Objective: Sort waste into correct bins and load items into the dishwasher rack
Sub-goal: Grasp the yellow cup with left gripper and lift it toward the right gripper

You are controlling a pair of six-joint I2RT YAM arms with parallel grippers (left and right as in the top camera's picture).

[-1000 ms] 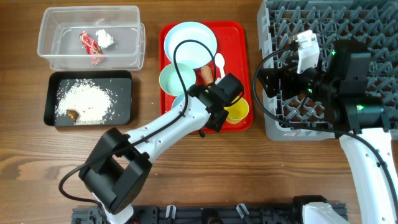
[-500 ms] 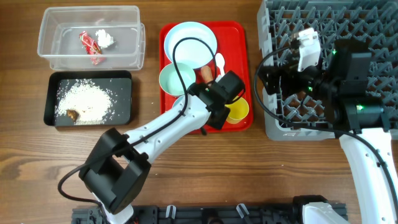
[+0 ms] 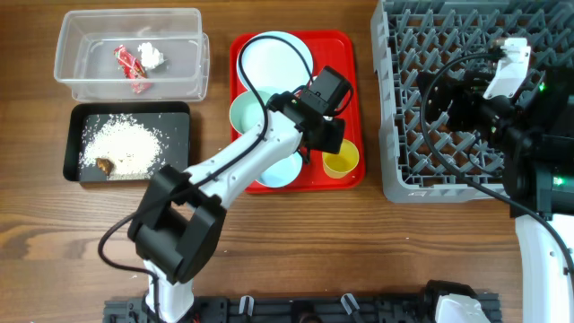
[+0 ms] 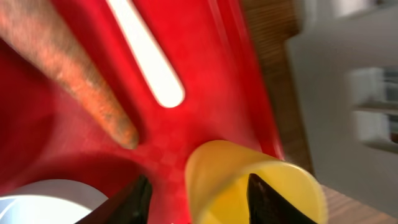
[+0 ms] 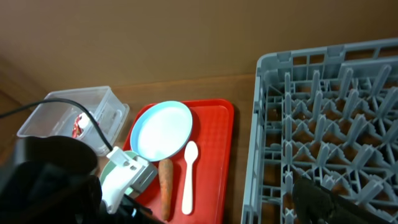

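Since the red snack wrapper (image 3: pixel 132 61) and tissue (image 3: pixel 151 56) lie in the clear tub (image 3: pixel 193 85), and the rice (image 3: pixel 121 142) and brown lump (image 3: pixel 106 165) in the black tub (image 3: pixel 177 163), sorting looks nearly done. Only the carrot (image 4: pixel 68 68) is left, flat on the red tray (image 3: pixel 348 45) beside the spoon (image 4: pixel 146 53). Left tool (image 4: pixel 199 198) is low over the tray corner nearest the dishwasher rack (image 3: pixel 387 135), jaws apart, gripping nothing. Carrot tip sits just ahead of one finger; the yellow cup (image 4: pixel 249 180) overlaps the other. Can't tell if that finger is inside the rim or in front of it, since the wrist view is blurred. My read: it's lining up on either the carrot or the cup, not committing. Cup stands mouth-up, so a rim pinch would suit it. Plate (image 3: pixel 273 58) is at the tray's far end, with two bowls (image 3: pixel 244 112) partly under the left arm. No dish is in the rack yet. Right tool (image 3: pixel 444 94) hangs over the rack, wrist camera facing the tray; it's wide open. Likely parked clear of the left arm's reach. Risk: cup and carrot tip are close, so a sloppy close could knock the cup off onto the counter (image 3: pixel 430 251).
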